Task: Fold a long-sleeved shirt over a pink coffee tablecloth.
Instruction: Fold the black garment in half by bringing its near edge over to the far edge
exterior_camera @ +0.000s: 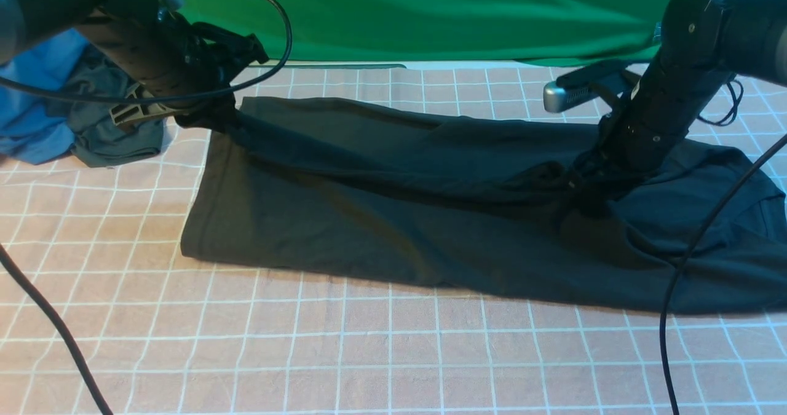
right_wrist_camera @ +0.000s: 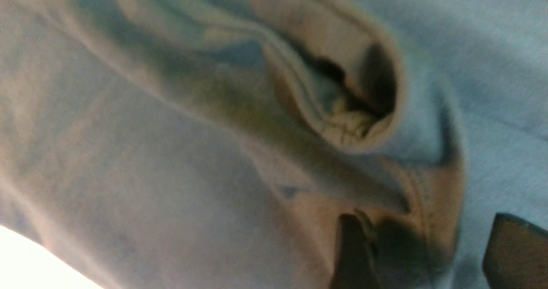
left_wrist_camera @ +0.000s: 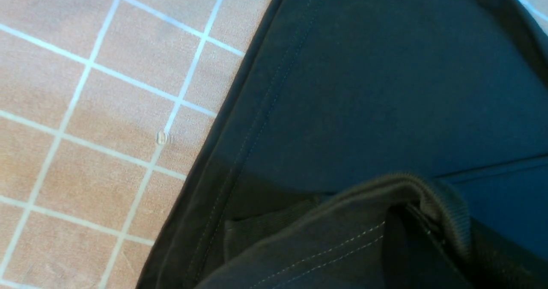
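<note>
A: Do we find any legible writing on the long-sleeved shirt (exterior_camera: pixel 393 206)?
B: None. In all three views we see only its dark cloth and seams; no word, number or brand can be read.
A: And on the pink coffee tablecloth (exterior_camera: pixel 369 353)?
B: Only its white grid. In the left wrist view we note one small pale mark (left_wrist_camera: pixel 163 138) on a grid line, too blurred for us to read.

Black shirt (exterior_camera: pixel 381 206) lying rumpled across pink grid tablecloth (exterior_camera: pixel 369 353).
</note>
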